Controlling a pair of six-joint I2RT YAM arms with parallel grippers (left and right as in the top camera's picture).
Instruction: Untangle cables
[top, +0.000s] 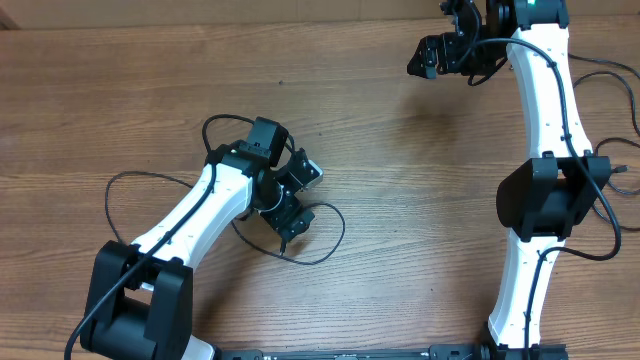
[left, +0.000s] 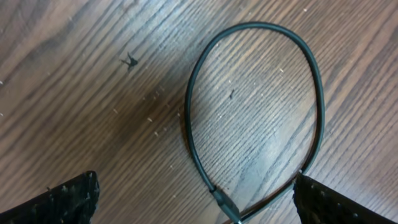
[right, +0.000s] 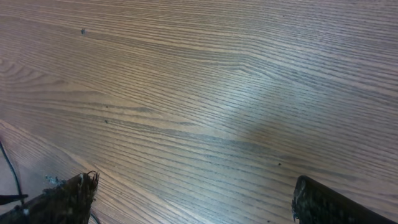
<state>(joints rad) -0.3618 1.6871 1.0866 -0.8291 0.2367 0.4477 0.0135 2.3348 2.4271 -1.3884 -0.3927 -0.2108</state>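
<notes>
Wood tabletop (top: 400, 180): brown grain; we list both arms and the cord on it.
Cables (top: 342, 228): thin black cord lying in loose loops on the tabletop around the left arm (top: 195, 215). One loop lies to the arm's left, and one is on its right beside the tool.
Left tool (top: 298, 198): wide, gripping nothing, low over the cord.
Left wrist view: we see one rounded loop flat on the wood between the two fingers, with a thicker plug end (left: 224, 202) at its near side. The cord meets the edge of one finger (left: 336, 202); we cannot tell whether they touch.
Right tool (top: 445, 60): wide, holding nothing, at the far side of the tabletop, well apart from the loops.
Right wrist view: we note wood grain between its fingers.
</notes>
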